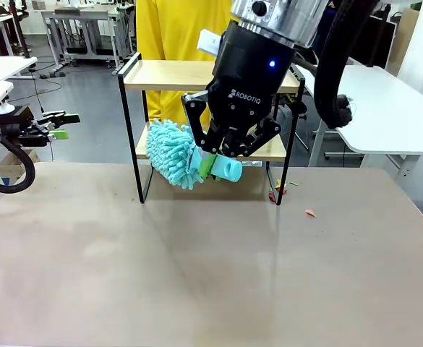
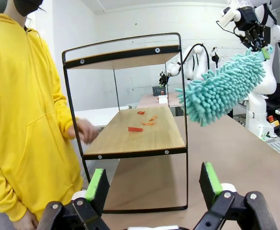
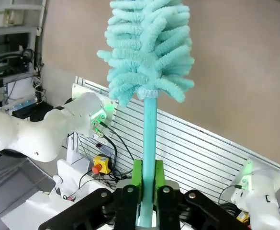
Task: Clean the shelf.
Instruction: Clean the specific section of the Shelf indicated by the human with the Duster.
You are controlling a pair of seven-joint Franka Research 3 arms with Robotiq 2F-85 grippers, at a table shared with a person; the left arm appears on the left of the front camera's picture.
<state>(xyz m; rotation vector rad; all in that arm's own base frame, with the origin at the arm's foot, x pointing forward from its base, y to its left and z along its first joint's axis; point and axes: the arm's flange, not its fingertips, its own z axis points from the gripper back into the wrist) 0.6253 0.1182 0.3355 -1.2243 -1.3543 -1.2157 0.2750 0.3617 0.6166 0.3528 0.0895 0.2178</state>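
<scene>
The right end effector (image 1: 212, 165) is squeezing the duster (image 1: 171, 153), the left end effector (image 2: 153, 184) is gaping empty, and red bits (image 2: 135, 129) are lying unswept on the shelf (image 2: 144, 143).

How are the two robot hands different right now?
The left gripper is open; the right gripper is shut. The left gripper holds nothing; the right gripper pinches the duster by its handle. The left gripper sits off to the table's side; the right gripper is up in front of the shelf. Both are black with green pads.
</scene>
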